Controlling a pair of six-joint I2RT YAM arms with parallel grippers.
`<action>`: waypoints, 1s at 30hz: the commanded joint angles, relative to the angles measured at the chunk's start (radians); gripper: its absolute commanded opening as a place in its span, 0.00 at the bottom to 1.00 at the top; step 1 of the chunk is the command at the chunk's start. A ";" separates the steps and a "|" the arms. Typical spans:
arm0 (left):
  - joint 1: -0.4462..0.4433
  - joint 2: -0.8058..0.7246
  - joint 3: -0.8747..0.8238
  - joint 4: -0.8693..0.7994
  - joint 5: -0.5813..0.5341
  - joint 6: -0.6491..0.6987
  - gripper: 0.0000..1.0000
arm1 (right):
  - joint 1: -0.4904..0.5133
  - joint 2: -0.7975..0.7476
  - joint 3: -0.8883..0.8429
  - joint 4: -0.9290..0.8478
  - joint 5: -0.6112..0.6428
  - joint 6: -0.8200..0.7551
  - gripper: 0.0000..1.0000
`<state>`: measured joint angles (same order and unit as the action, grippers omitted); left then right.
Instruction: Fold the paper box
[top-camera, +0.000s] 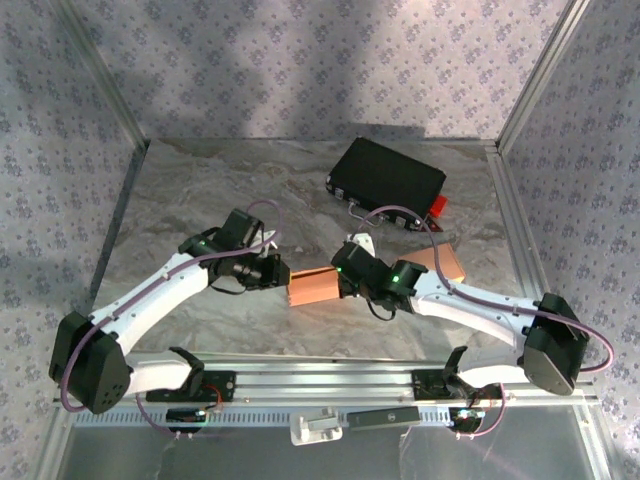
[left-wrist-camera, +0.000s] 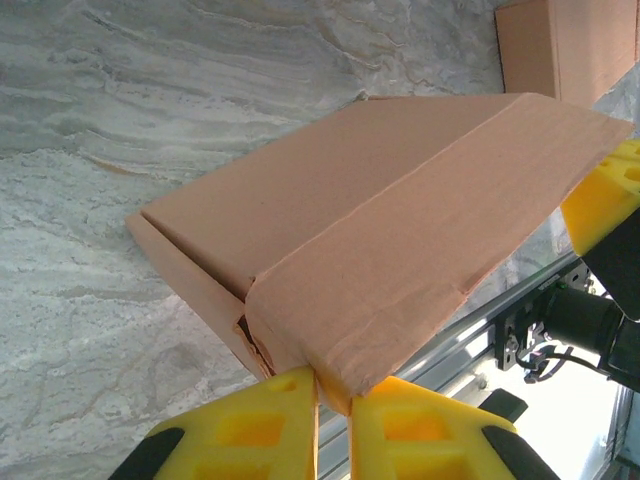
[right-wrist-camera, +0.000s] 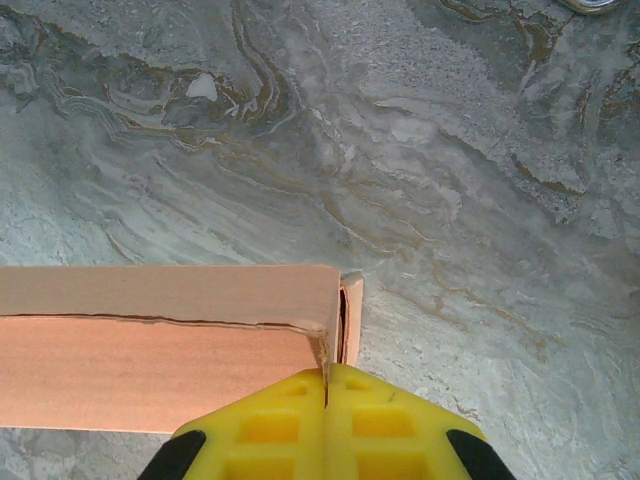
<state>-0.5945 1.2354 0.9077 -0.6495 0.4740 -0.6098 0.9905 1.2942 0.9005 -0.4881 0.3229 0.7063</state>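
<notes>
- We reckon we're mid-fold. The paper box lies a bit toward the near edge of the surface, about midway between its left and right edges.
- The left claw is clamped on the folded corner at the box's left end, with card running between its pads.
- The right claw has its pads together right at a box corner. We can't tell if a sliver of flap is pinched in there.
- The next move probably calls for one end held firm while the other pushes a flap over along its crease, gently so nothing tears.
</notes>
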 joint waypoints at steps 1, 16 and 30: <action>0.002 0.000 -0.014 0.050 0.014 0.025 0.14 | 0.005 0.019 0.012 0.017 -0.046 -0.007 0.00; 0.002 -0.029 -0.080 0.083 -0.012 0.020 0.13 | 0.008 0.020 0.009 0.028 -0.041 -0.008 0.00; -0.023 -0.049 -0.135 0.079 -0.069 0.016 0.13 | 0.014 0.028 -0.018 0.037 -0.025 -0.002 0.00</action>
<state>-0.6037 1.1908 0.7910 -0.5407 0.4446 -0.6106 0.9920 1.3128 0.8936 -0.4671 0.3195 0.7063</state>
